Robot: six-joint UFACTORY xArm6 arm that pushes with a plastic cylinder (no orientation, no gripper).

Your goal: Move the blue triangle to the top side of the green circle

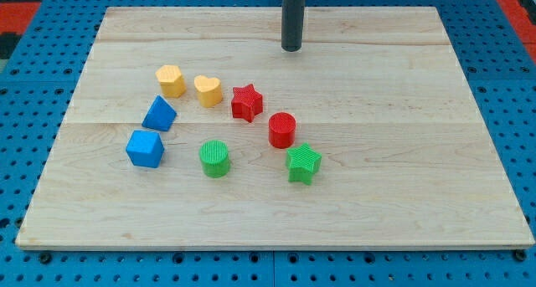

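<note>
The blue triangle [159, 114] lies on the wooden board at the view's left of centre, up and to the left of the green circle [214, 158]. My tip [291, 48] stands near the board's top edge, right of centre. It is far from the blue triangle, up and to its right, and touches no block. The nearest block to my tip is the red star [246, 102], below and left of it.
A yellow hexagon [171, 80] and a yellow heart [208, 89] lie above the blue triangle. A blue cube [144, 148] lies just below it. A red cylinder [282, 130] and a green star [303, 162] lie right of the green circle. The board's edge [268, 244] runs along the bottom.
</note>
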